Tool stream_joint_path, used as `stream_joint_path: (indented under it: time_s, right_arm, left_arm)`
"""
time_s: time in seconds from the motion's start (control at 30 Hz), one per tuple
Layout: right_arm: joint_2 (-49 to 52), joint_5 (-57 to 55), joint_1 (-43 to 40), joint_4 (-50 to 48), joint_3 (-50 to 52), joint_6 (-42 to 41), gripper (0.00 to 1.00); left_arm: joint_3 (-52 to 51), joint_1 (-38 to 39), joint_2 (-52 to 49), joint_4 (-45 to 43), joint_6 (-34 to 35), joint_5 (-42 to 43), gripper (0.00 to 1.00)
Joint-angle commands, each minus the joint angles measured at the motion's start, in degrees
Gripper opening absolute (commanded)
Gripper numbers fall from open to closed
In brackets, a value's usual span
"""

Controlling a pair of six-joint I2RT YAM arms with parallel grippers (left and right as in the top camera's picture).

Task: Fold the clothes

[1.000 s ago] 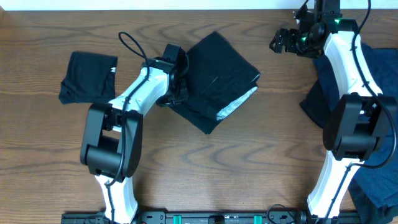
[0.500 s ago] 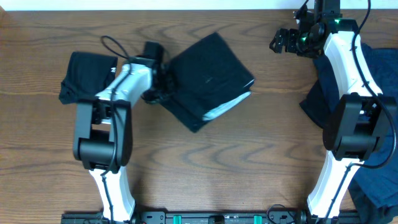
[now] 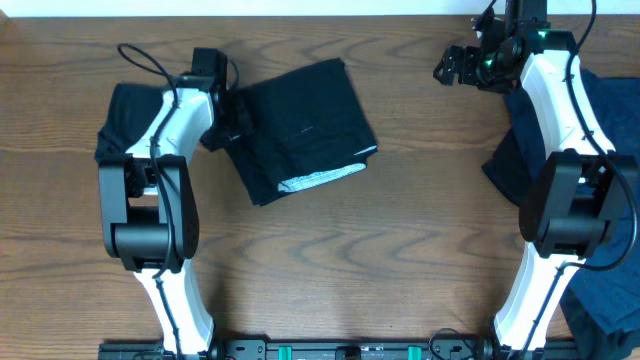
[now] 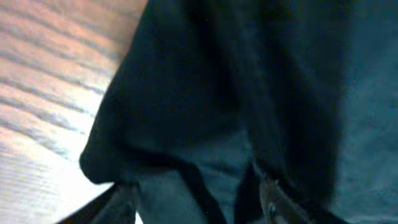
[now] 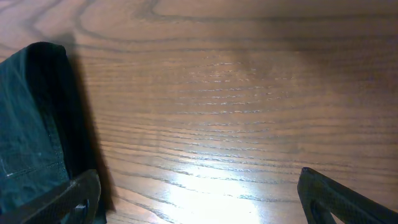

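Two black clothes (image 3: 300, 125) (image 3: 135, 120) (navy pile (image 3: 610, 110) at right); right gripper (image 3: 452, 66) spread wide, left gripper (image 3: 228, 118) opening unclear.

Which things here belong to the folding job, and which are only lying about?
Job: folded black garment; black garment at left; navy clothes at right.
Not the job: wooden table.

No text, label, brand mark, number or sign can be read in any of the views. The pale strip (image 3: 322, 180) along the near edge of the folded black garment (image 3: 300, 125), left of centre on the table, is too small and blurred to show any print.
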State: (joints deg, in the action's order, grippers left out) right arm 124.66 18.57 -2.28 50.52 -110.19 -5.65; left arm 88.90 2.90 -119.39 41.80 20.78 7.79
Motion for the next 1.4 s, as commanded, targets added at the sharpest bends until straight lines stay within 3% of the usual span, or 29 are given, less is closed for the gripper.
stream_joint_path:
  time_s: [0.0, 0.23, 0.4, 0.73, 0.83, 1.13, 1.2, 1.37]
  right_arm:
    - [-0.24, 0.02, 0.00, 0.04, -0.48, -0.04, 0.99]
    - [-0.24, 0.02, 0.00, 0.04, -0.48, -0.04, 0.99]
    - [-0.24, 0.02, 0.00, 0.04, -0.48, -0.04, 0.99]
    - [-0.24, 0.02, 0.00, 0.04, -0.48, -0.04, 0.99]
    - [-0.24, 0.02, 0.00, 0.04, -0.48, -0.04, 0.99]
    - [-0.26, 0.02, 0.00, 0.04, -0.48, -0.04, 0.99]
    - [-0.24, 0.02, 0.00, 0.04, -0.48, -0.04, 0.99]
    - [-0.24, 0.02, 0.00, 0.04, -0.48, -0.04, 0.99]
  left_arm:
    - [2.58, 1.33, 5.55, 3.74, 0.52, -0.76, 0.76]
    - [1.49, 5.31, 7.82, 12.00, 2.51, -0.76, 0.87]
    - [-1.60, 8.61, 7.78, 11.91, 5.46, -0.79, 0.91]
    - [-6.93, 11.82, 7.78, 8.02, 13.05, -0.76, 0.90]
    - [-9.03, 11.80, 7.78, 7.93, 15.17, -0.74, 0.77]
    - [-15.72, 11.82, 7.78, -2.32, 15.72, 6.86, 0.73]
    - [-16.59, 11.80, 7.78, -3.04, 16.46, 6.93, 0.54]
    - [-16.59, 11.80, 7.87, -2.93, 16.41, 8.39, 0.27]
